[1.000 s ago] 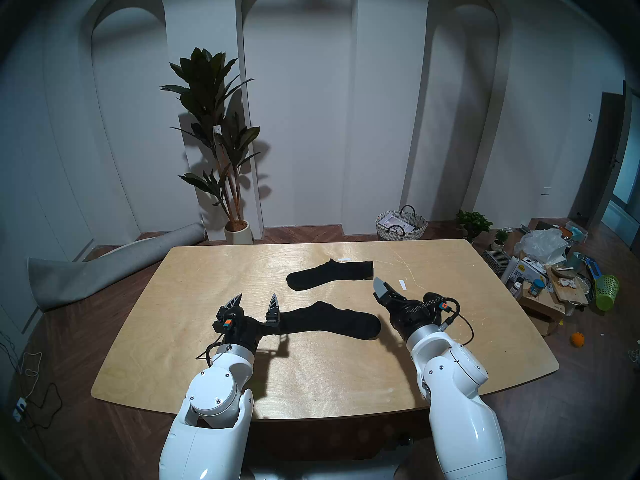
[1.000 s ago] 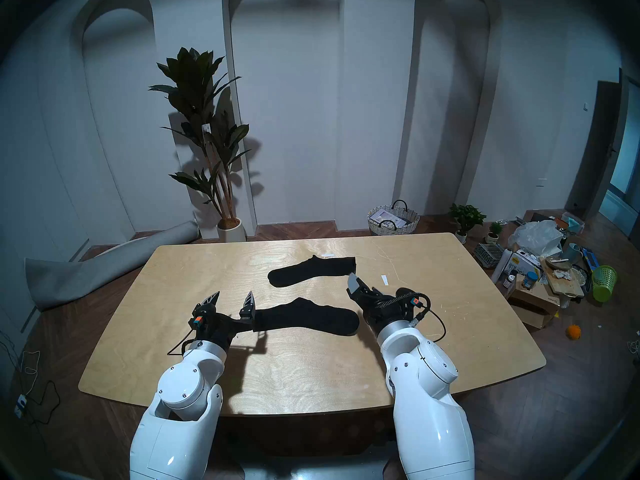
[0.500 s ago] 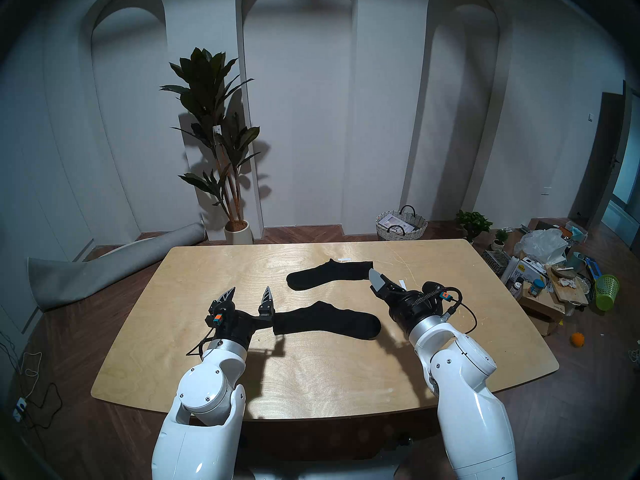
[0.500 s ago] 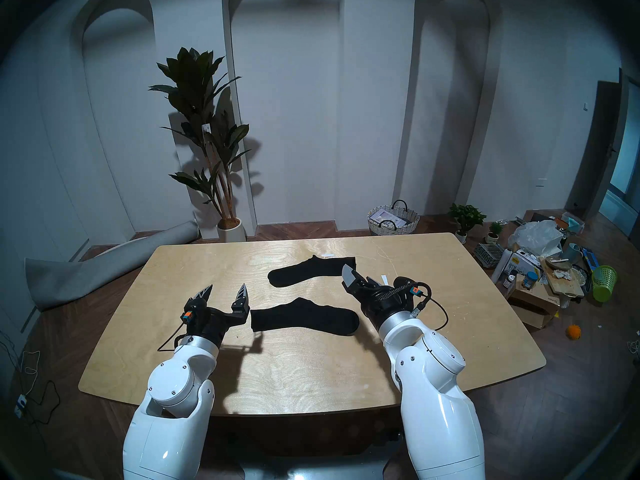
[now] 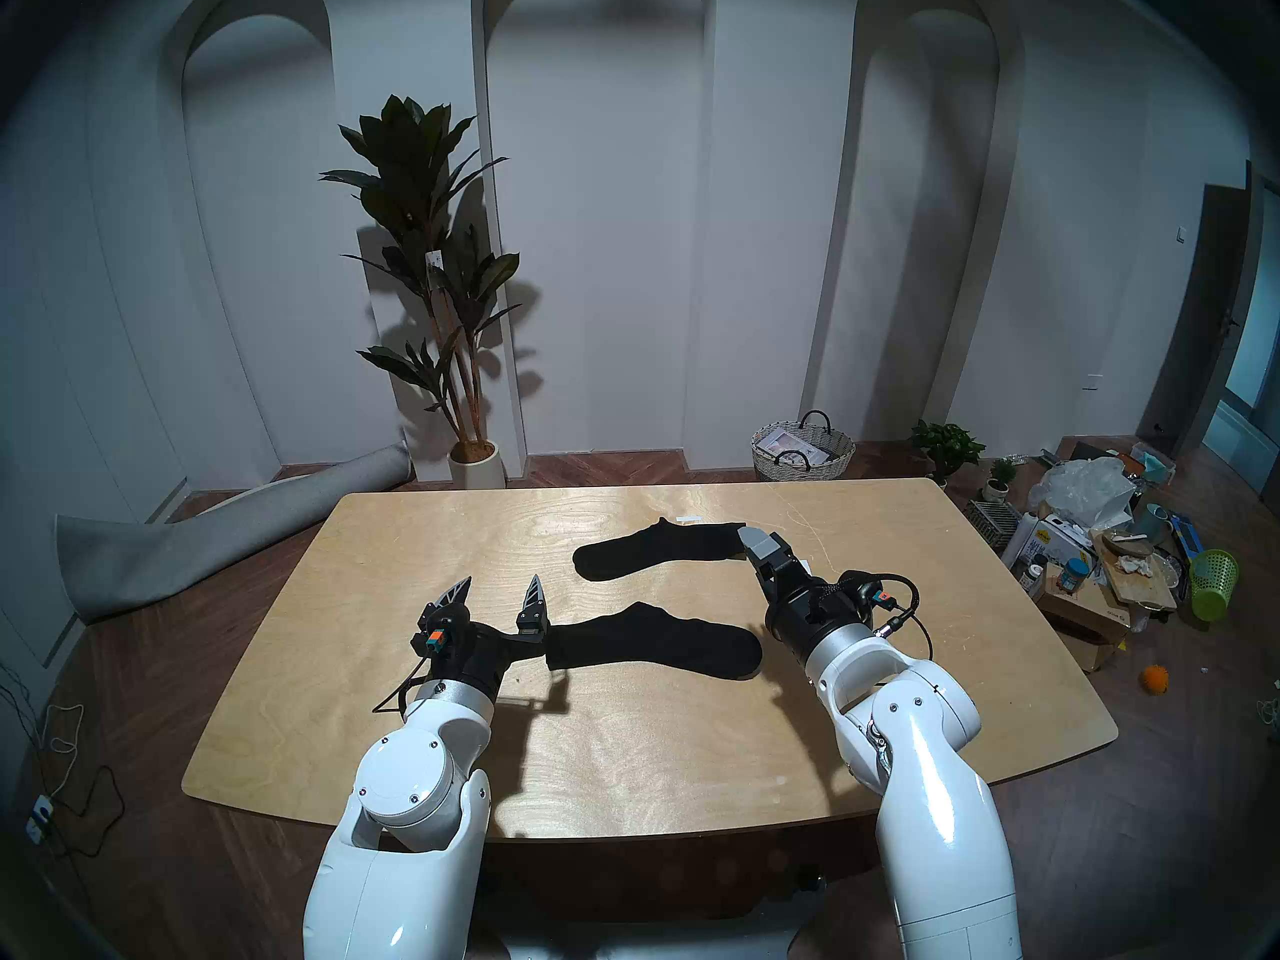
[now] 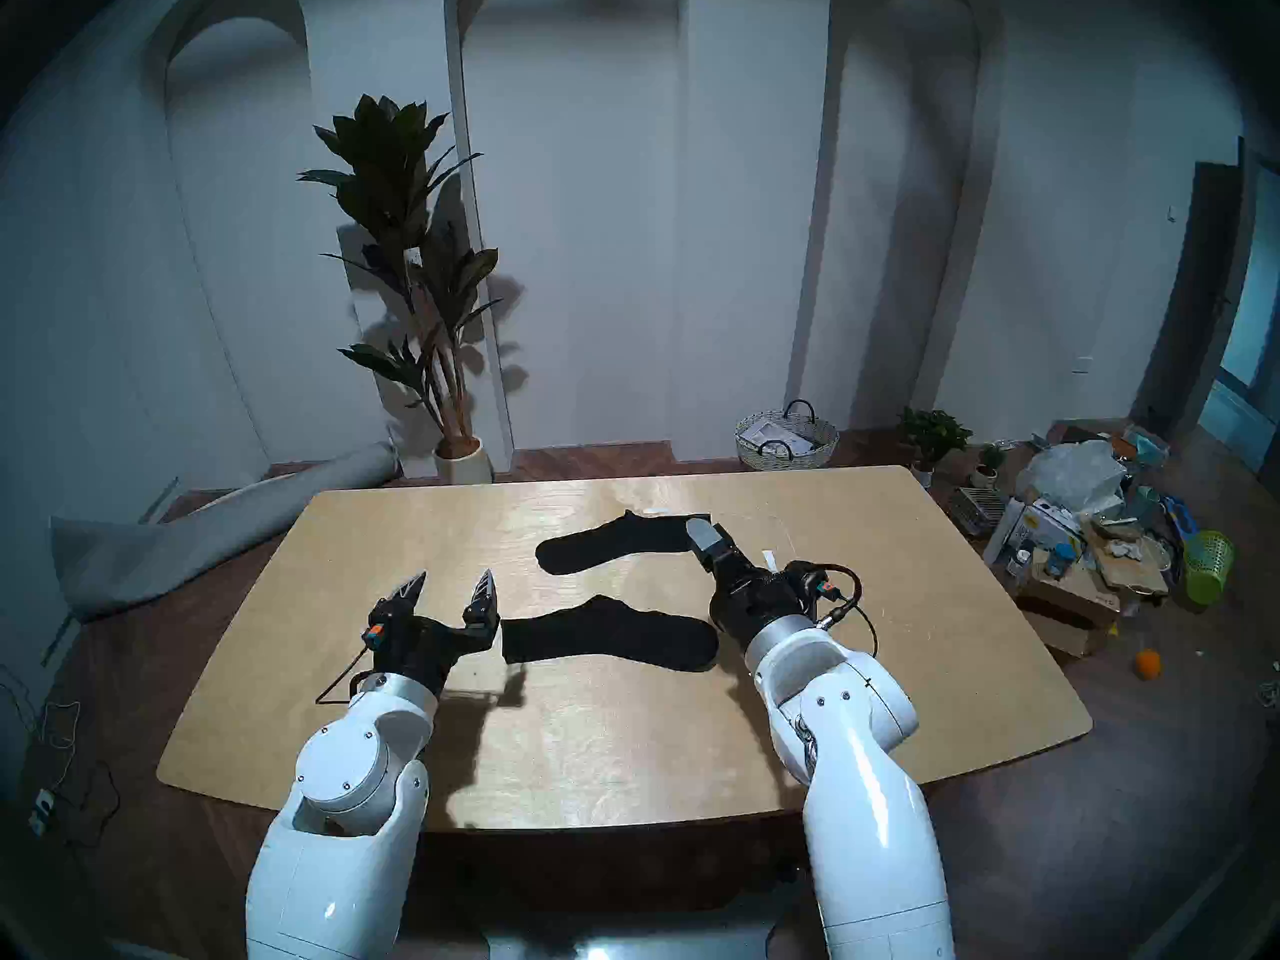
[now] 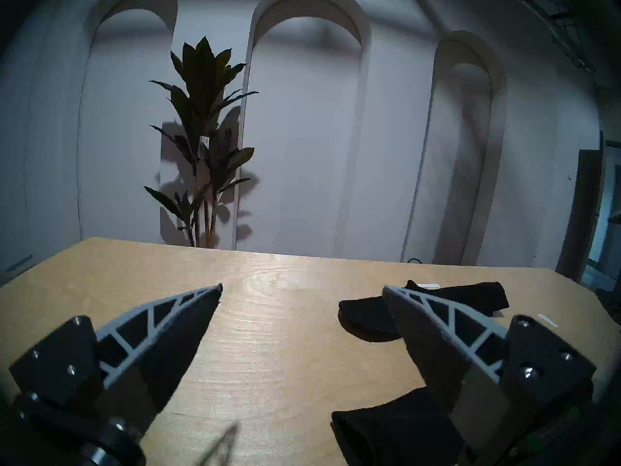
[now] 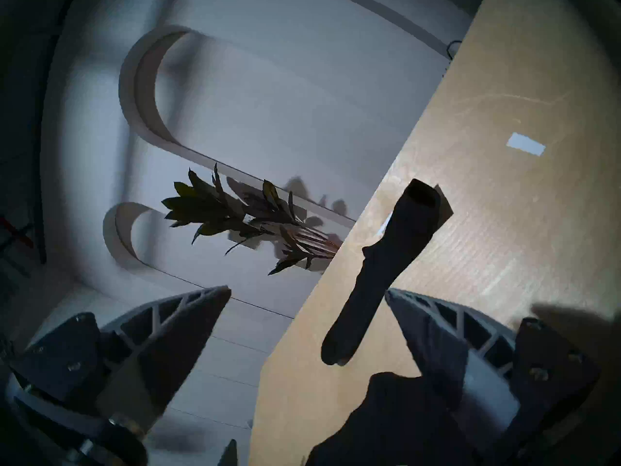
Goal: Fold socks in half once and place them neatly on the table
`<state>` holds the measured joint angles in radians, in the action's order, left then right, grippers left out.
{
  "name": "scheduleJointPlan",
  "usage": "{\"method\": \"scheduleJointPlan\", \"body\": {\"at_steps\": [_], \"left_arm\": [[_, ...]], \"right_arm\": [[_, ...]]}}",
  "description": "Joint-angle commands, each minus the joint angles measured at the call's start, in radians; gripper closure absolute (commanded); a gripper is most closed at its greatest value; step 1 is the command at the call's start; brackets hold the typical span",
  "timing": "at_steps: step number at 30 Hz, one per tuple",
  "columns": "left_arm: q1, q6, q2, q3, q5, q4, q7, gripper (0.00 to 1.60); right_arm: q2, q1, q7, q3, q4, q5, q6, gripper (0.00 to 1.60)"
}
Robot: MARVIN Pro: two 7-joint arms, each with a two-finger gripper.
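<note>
Two black socks lie flat on the light wooden table (image 5: 623, 744). The far sock (image 5: 658, 548) (image 8: 386, 260) has its cuff to the right; the near sock (image 5: 658, 643) (image 7: 386, 428) has its cuff to the left. My left gripper (image 5: 500, 584) (image 7: 302, 288) hovers open just left of the near sock's cuff, holding nothing. Turned on its side, my right gripper (image 5: 762, 550) (image 8: 309, 290) is open and empty. It hangs above the table by the far sock's cuff, and the near sock's toe (image 8: 386, 421) lies below it.
A white tape strip (image 5: 689, 519) lies behind the far sock, another (image 8: 526, 146) to its right. Beyond the table are a potted plant (image 5: 443, 280), a wicker basket (image 5: 803, 449) and a rolled grey mat (image 5: 208, 543). Clutter (image 5: 1108, 543) covers the floor at right.
My right gripper has moved forward to the far sock's cuff and rolled. My left gripper rose slightly beside the near sock's cuff, then held still.
</note>
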<state>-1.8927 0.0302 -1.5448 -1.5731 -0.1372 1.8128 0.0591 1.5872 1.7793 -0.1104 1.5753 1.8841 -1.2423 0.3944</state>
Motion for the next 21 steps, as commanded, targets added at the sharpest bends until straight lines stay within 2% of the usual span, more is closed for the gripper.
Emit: {"method": "scheduleJointPlan", "body": {"at_steps": [1, 2, 5, 10, 11, 13, 14, 15, 19, 21], "left_arm": [[0.015, 0.007, 0.000, -0.005, -0.002, 0.022, -0.002, 0.00], [0.017, 0.007, 0.001, -0.006, -0.005, 0.025, -0.001, 0.00], [0.018, 0.007, 0.001, -0.007, -0.007, 0.026, -0.001, 0.00], [0.022, 0.006, 0.001, -0.005, -0.011, 0.028, -0.001, 0.00], [0.022, 0.006, 0.000, -0.002, -0.012, 0.028, -0.001, 0.00], [0.021, 0.005, -0.001, -0.001, -0.013, 0.028, -0.001, 0.00], [0.020, 0.005, -0.001, 0.001, -0.013, 0.028, -0.001, 0.00], [0.020, 0.005, -0.001, 0.001, -0.013, 0.028, -0.001, 0.00], [0.018, 0.004, -0.004, 0.004, -0.014, 0.030, -0.004, 0.00], [0.017, 0.004, -0.006, 0.006, -0.014, 0.033, -0.006, 0.00]], "right_arm": [[0.016, -0.041, -0.074, 0.001, 0.010, -0.179, -0.015, 0.00], [0.015, -0.047, -0.107, 0.001, 0.009, -0.233, -0.021, 0.00], [0.015, -0.052, -0.139, -0.001, 0.009, -0.284, -0.031, 0.00], [0.015, -0.089, -0.221, -0.007, 0.003, -0.405, -0.113, 0.00], [0.014, -0.109, -0.263, -0.012, 0.002, -0.446, -0.156, 0.00], [0.013, -0.121, -0.282, -0.011, 0.000, -0.475, -0.164, 0.00], [0.015, -0.134, -0.303, -0.016, 0.001, -0.481, -0.206, 0.00], [0.014, -0.147, -0.322, -0.012, 0.000, -0.493, -0.199, 0.00], [0.016, -0.185, -0.394, -0.007, 0.007, -0.524, -0.265, 0.00], [0.018, -0.224, -0.446, -0.007, -0.002, -0.519, -0.323, 0.00]]}}
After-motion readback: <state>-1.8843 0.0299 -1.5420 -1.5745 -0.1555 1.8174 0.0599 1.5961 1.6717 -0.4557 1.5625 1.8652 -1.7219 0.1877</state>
